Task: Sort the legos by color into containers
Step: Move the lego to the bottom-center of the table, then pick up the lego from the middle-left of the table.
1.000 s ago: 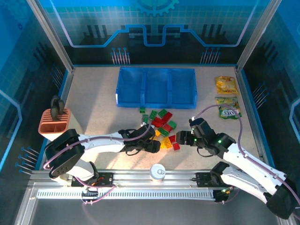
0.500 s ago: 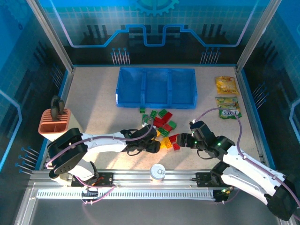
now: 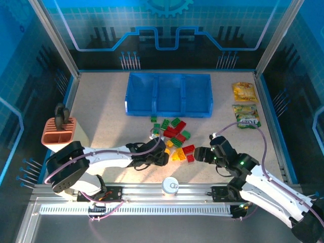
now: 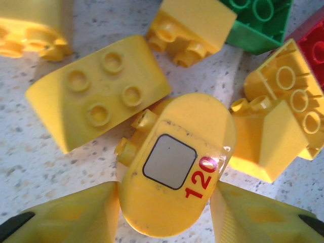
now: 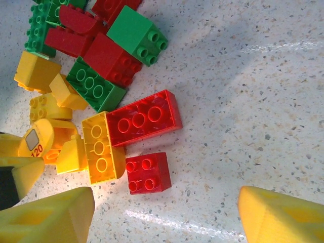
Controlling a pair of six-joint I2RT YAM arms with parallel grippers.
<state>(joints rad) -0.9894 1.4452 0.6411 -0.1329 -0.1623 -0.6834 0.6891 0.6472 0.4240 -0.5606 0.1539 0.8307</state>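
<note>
While your left end effector (image 4: 166, 202) appears clamped across the yellow "120" brick (image 4: 174, 167) on the table (image 4: 30, 167), the blue tray (image 3: 167, 112) lies farther out, beyond the lego pile (image 3: 174, 135); right end effector (image 5: 164, 212) agape.

the only legible marking is the number "120", printed in red on the flat face of a rounded yellow lego (image 4: 174, 172), just beside a grey square sticker (image 4: 169, 162) with a dark outline. the same red "120" shows on that piece in the right wrist view (image 5: 36, 143). the green snack packet (image 3: 247, 117) carries lettering too small to read.
</note>
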